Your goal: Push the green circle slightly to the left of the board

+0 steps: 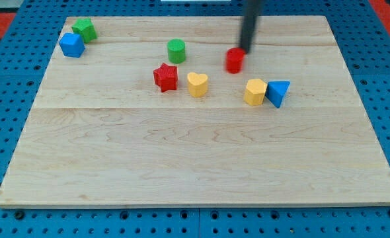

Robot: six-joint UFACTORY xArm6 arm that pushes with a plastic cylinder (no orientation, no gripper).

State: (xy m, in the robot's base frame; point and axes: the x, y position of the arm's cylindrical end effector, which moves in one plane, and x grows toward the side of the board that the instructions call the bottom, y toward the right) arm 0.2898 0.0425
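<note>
The green circle (176, 50) is a short green cylinder standing on the wooden board (195, 152), left of centre near the view's top. My tip (243, 50) is at the end of the dark rod coming down from the view's top, about a hundred pixels to the right of the green circle. It is right next to the top of a red block (234, 60). I cannot tell if it touches it.
A red star (166, 77) and a yellow heart (197, 84) lie just below the green circle. A yellow block (254, 92) and a blue triangle (278, 93) sit to the right. A blue cube (71, 45) and a green block (84, 30) are at the top left corner.
</note>
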